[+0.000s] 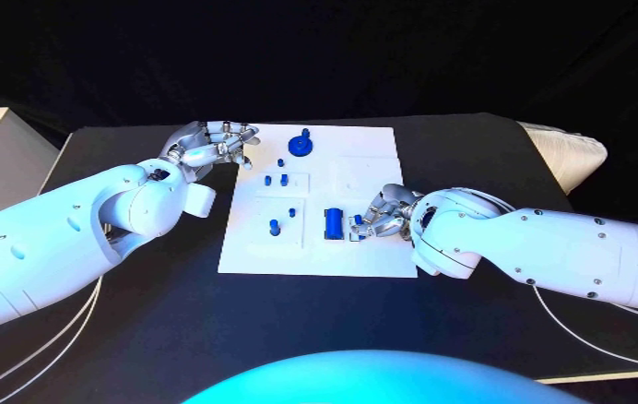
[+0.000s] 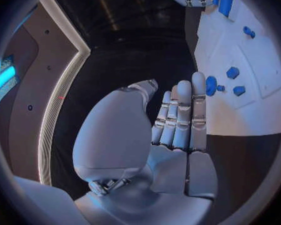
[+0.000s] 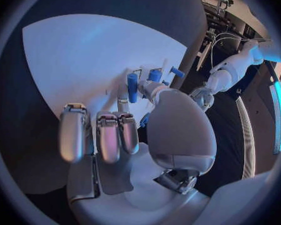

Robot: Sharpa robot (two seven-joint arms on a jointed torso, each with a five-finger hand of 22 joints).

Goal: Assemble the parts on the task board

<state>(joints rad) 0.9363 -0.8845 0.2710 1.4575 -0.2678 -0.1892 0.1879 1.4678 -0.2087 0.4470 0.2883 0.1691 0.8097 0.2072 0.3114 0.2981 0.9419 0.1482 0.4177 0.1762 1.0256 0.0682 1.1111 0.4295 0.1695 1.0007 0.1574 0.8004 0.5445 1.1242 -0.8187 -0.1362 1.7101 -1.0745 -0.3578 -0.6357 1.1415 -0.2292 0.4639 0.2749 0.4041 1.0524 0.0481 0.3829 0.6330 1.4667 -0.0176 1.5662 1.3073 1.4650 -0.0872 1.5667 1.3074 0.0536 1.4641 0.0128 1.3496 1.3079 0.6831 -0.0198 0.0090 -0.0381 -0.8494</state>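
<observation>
Blue block (image 1: 334, 224) pinched by the right robot hand (image 1: 379, 216); left robot hand (image 1: 213, 146) open beside the task board (image 1: 359, 173).

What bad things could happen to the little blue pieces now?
The right hand is at the blue block near the task board's front. If its fingers slip, the block might tip or slide off its place. A large blue cylinder is close beside it, so a sideways push could knock into it. The left hand hovers near the board's far left edge; bumping it might shift the whole board.
</observation>
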